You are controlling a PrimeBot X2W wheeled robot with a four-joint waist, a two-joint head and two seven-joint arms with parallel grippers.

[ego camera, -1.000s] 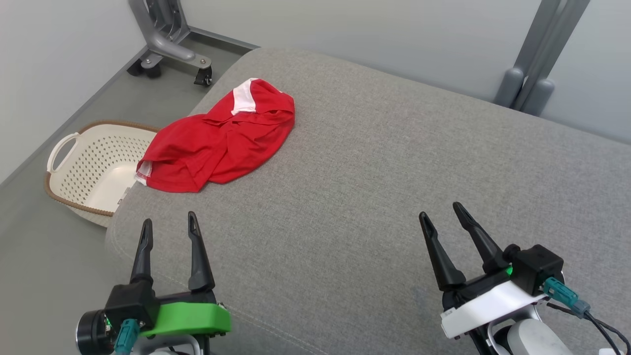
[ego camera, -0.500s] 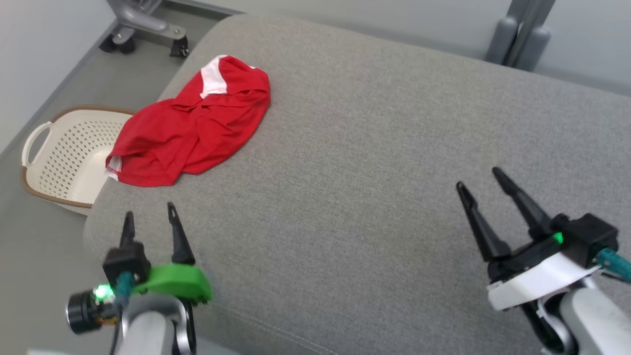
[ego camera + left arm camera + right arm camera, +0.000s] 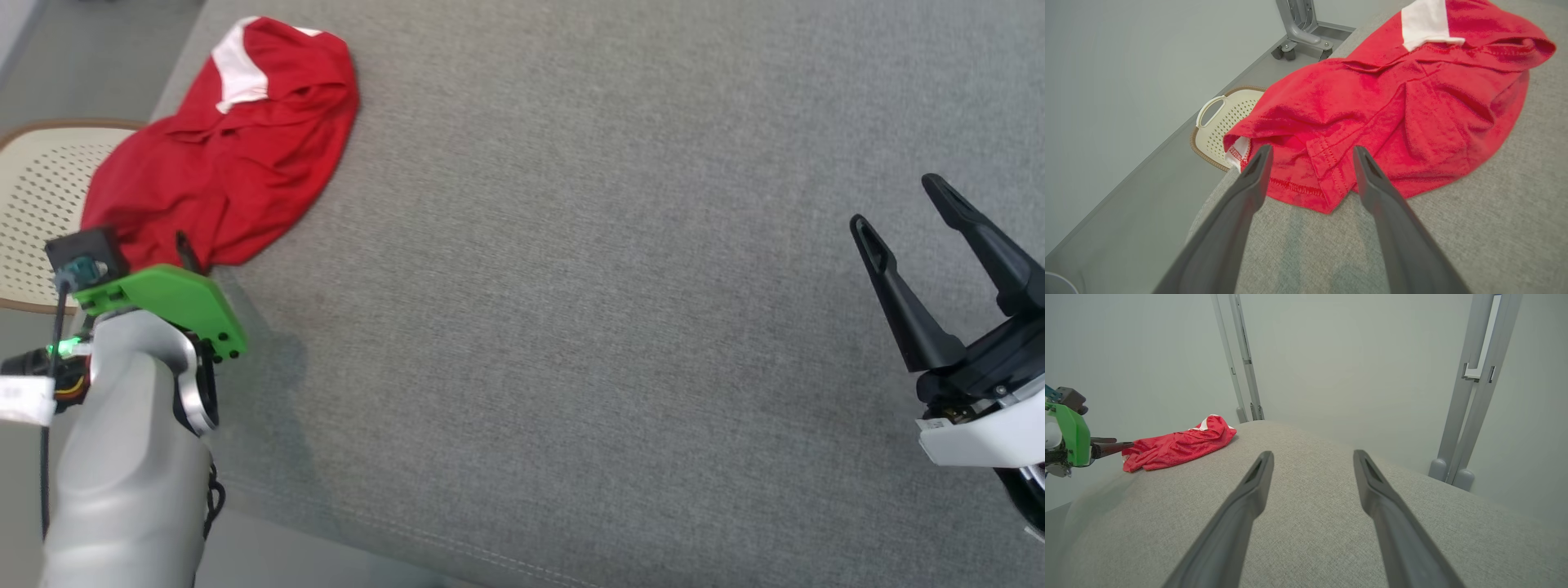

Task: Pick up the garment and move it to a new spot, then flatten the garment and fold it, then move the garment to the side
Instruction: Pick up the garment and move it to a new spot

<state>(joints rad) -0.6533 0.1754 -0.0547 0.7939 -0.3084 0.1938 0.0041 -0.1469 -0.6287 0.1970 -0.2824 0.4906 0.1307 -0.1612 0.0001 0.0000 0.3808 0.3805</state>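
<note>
We see the crumpled red garment with a white patch point(image 3: 220, 155) lying at the left edge of the grey fabric cushion point(image 3: 571, 286), with a cream perforated basket point(image 3: 33, 204) on the floor beside it. Our left gripper point(image 3: 1311, 150) has its fingers apart, tips just at the garment's near hem. The right gripper point(image 3: 894, 200), fingers also spread, is well apart from the garment.

Bare test lab: plain walls point(image 3: 1331, 355), wheeled metal stand point(image 3: 1300, 34).

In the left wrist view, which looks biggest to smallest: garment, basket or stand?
Largest: garment
Middle: basket
Smallest: stand
The garment is nearest, so real sizes may differ.
</note>
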